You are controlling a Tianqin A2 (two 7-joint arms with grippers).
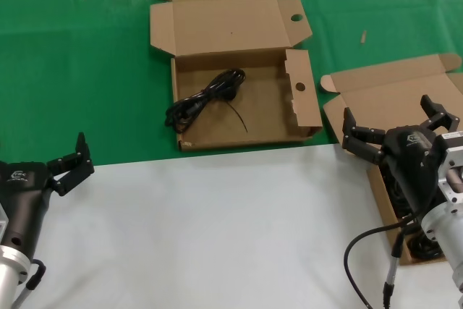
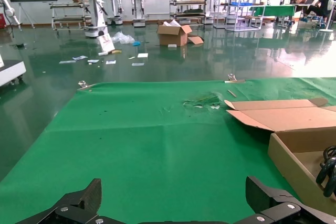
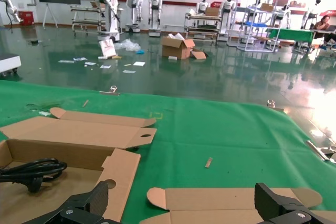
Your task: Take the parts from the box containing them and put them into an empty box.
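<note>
The holed cardboard box (image 1: pixel 217 128) lies open on the green cloth, and one black coiled cable bundle (image 1: pixel 206 99) rests inside it. That box (image 3: pixel 121 166) and bundle (image 3: pixel 31 170) also show in the right wrist view, and the bundle (image 2: pixel 328 169) in the left wrist view. The second box (image 1: pixel 391 92), without visible holes, sits at the right, and dark cable bundles (image 1: pixel 427 248) in it are mostly hidden by my right arm. My right gripper (image 1: pixel 388 113) (image 3: pixel 184 203) hangs open and empty above that box near its lid (image 3: pixel 231 200). My left gripper (image 1: pixel 76 164) (image 2: pixel 176 203) is open and empty at the left.
A white table surface (image 1: pixel 217 229) fills the near side, and green cloth (image 1: pixel 72 56) lies beyond it. My own black cable (image 1: pixel 354 251) loops below the right wrist. Small scraps (image 1: pixel 363 36) lie on the cloth. The room floor with other robots is far behind.
</note>
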